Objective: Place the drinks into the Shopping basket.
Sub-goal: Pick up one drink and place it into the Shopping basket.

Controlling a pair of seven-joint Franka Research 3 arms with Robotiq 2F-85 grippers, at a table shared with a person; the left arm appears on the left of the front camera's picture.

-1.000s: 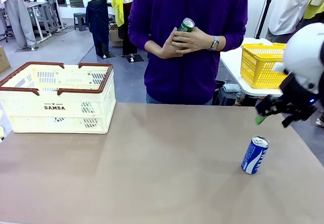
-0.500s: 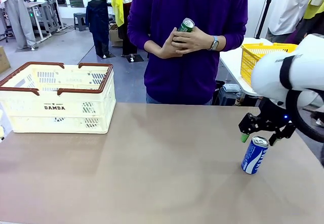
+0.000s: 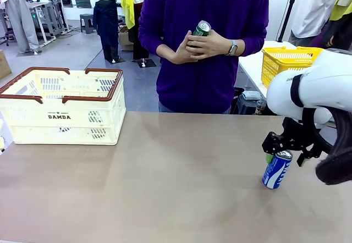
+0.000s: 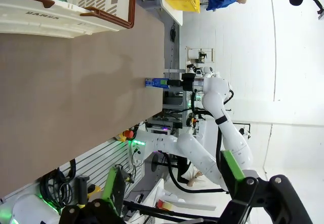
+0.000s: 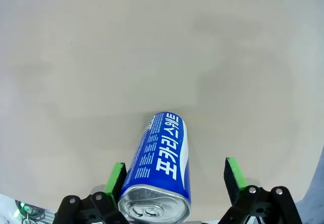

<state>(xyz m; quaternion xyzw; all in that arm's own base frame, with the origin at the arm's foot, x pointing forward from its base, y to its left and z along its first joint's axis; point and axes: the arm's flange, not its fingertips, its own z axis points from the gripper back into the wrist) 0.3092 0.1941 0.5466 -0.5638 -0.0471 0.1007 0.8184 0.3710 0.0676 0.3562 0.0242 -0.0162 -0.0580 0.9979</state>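
Around the top of the blue can [image 3: 275, 172], the right gripper [image 3: 284, 158] hangs spread wide, clamping nothing.

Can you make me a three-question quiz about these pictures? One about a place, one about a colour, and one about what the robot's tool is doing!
1. Where is the blue can?
A) on the floor
B) on the table, between the fingers of the right tool
C) on a shelf

2. What colour is the person's can?
A) green
B) red
C) yellow

3. The right tool is:
A) shut tight
B) open
C) holding a cup

Answers:
1 B, it stands on the tabletop with a finger either side.
2 A, green with a silver top.
3 B, a gap shows between the blue can and one green pad.
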